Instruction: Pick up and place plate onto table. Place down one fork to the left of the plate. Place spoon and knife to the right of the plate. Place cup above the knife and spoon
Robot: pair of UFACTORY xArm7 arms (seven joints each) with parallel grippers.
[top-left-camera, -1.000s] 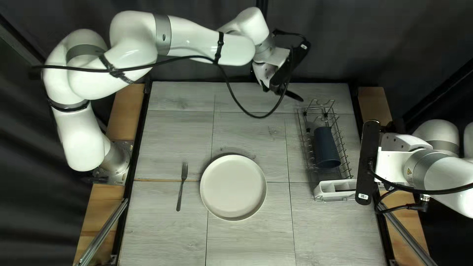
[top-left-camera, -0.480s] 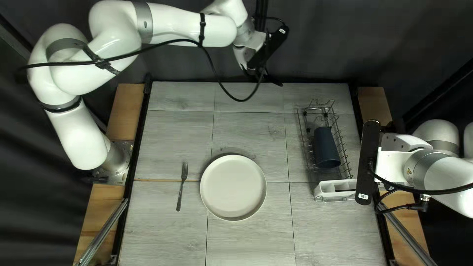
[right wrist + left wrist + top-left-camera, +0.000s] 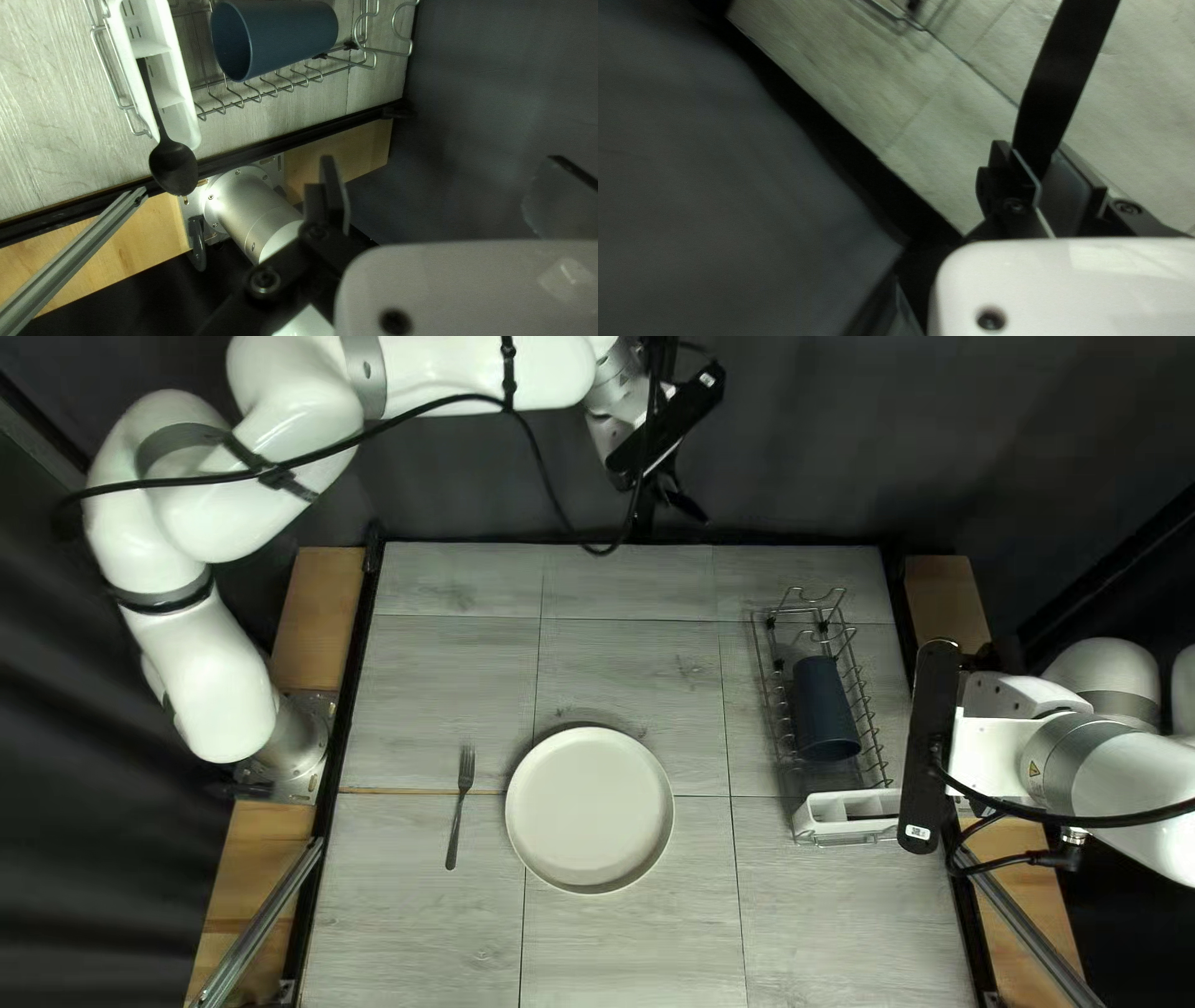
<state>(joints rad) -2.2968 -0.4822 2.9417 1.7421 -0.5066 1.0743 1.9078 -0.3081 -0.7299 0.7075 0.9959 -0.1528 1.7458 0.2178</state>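
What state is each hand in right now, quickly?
Left hand: closed, holding a black knife.
Right hand: open, holding nothing.

I can read no words or numbers. My right arm (image 3: 1083, 772) bears a small yellow warning triangle (image 3: 1033, 769); its black bar (image 3: 927, 734) has a white label (image 3: 918, 833). A pale label (image 3: 707, 380) marks my left arm's black bar (image 3: 666, 429), too small to read.
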